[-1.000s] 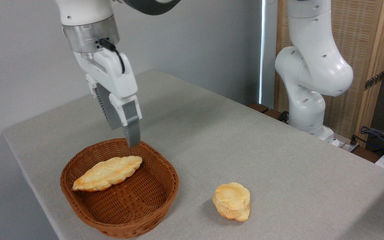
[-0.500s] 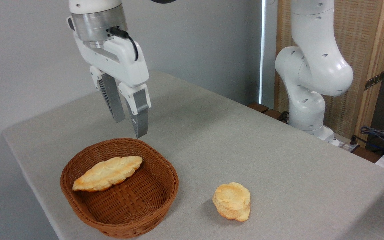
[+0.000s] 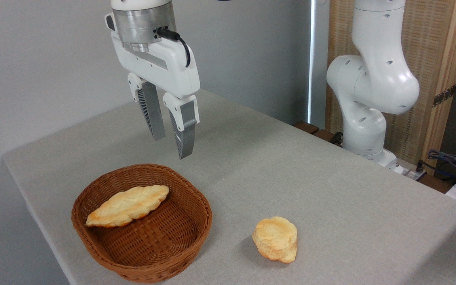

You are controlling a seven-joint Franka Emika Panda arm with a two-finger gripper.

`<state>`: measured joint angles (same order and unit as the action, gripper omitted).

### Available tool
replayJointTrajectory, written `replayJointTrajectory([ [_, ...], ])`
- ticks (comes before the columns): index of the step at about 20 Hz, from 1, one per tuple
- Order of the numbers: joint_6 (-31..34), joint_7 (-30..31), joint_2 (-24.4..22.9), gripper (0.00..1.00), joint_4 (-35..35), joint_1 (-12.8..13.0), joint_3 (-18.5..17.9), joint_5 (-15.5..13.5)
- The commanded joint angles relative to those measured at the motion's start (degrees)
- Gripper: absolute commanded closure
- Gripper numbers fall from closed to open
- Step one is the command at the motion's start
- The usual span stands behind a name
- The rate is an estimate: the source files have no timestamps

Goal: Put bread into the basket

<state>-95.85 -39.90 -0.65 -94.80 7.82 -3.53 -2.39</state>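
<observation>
Hand [image 3: 171, 147] released, empty; has risen and shifted right, clear of basket [image 3: 196, 229] | bread [image 3: 128, 206] lies inside basket, leaning on left wall | bun [image 3: 275, 238] on surface [image 3: 311, 178], apart | task appears done; arm retreating

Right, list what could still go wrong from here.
1. The bread leans on the basket wall, one tip near the rim; a knock might tip it out.
2. The open gripper hangs near the basket's far rim and could clip it if lowered.
3. The bun on the table might be mistaken for the target.
</observation>
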Motion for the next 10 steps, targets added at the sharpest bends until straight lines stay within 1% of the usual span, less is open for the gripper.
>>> replayJointTrajectory([
  [1, -1.18, -1.32, -1.37, 0.00, -1.71, 0.35, -0.86, -0.60],
  [10, -1.18, -1.24, -1.28, 0.00, -1.53, 0.27, -0.86, -0.16],
])
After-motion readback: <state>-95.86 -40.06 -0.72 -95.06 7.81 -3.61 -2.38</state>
